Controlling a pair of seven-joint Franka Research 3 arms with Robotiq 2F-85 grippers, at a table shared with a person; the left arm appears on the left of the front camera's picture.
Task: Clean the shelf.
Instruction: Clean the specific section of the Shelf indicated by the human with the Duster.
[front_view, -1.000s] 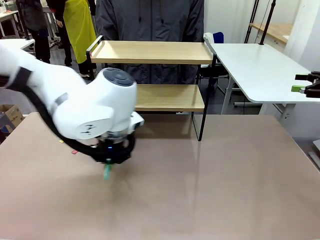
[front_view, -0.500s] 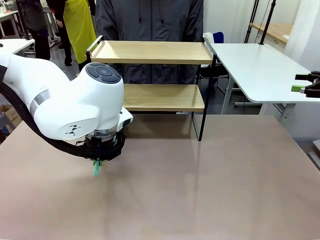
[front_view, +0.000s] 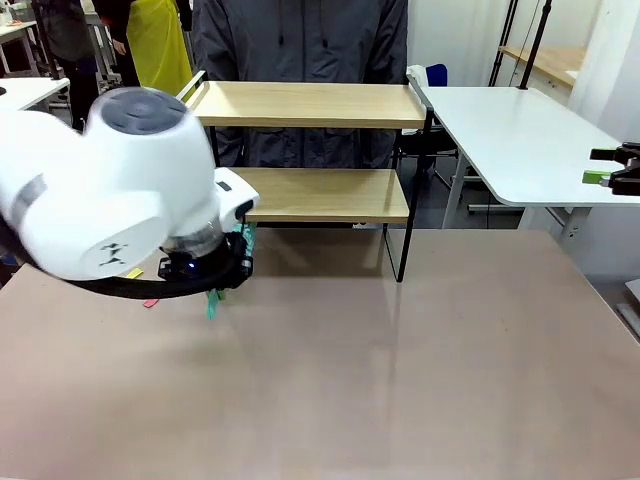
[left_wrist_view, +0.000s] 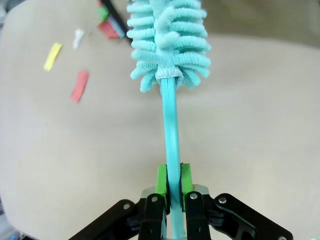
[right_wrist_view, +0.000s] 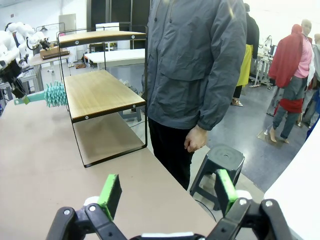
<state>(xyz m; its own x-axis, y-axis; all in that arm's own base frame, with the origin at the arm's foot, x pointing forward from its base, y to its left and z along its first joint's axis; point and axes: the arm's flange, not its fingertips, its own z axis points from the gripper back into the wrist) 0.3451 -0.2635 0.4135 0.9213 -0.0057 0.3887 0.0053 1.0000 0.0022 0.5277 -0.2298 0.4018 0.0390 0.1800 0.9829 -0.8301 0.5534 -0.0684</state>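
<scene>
The shelf (front_view: 312, 105) stands at the table's far edge, two light wooden boards in a thin black frame, both boards bare; it also stands in the right wrist view (right_wrist_view: 100, 92). My left gripper (left_wrist_view: 170, 182) is shut on the thin handle of a teal fluffy duster (left_wrist_view: 170, 40). From the front, the left gripper (front_view: 215, 290) hangs under the big white wrist, just left of the lower board, with the duster (front_view: 246, 240) poking toward that board. Far away the duster (right_wrist_view: 54, 95) shows beside the shelf's end. My right gripper (right_wrist_view: 167, 192) is open and holds nothing.
A person (front_view: 300, 40) in a grey jacket stands right behind the shelf. Small coloured scraps (left_wrist_view: 80, 85) lie on the brown table (front_view: 420, 360) near my left gripper. A white side table (front_view: 520, 140) stands at the right, and a dark stool (right_wrist_view: 222, 160) is beside the person.
My left arm has lifted higher above the table, carrying the duster. The right gripper has stayed put.
</scene>
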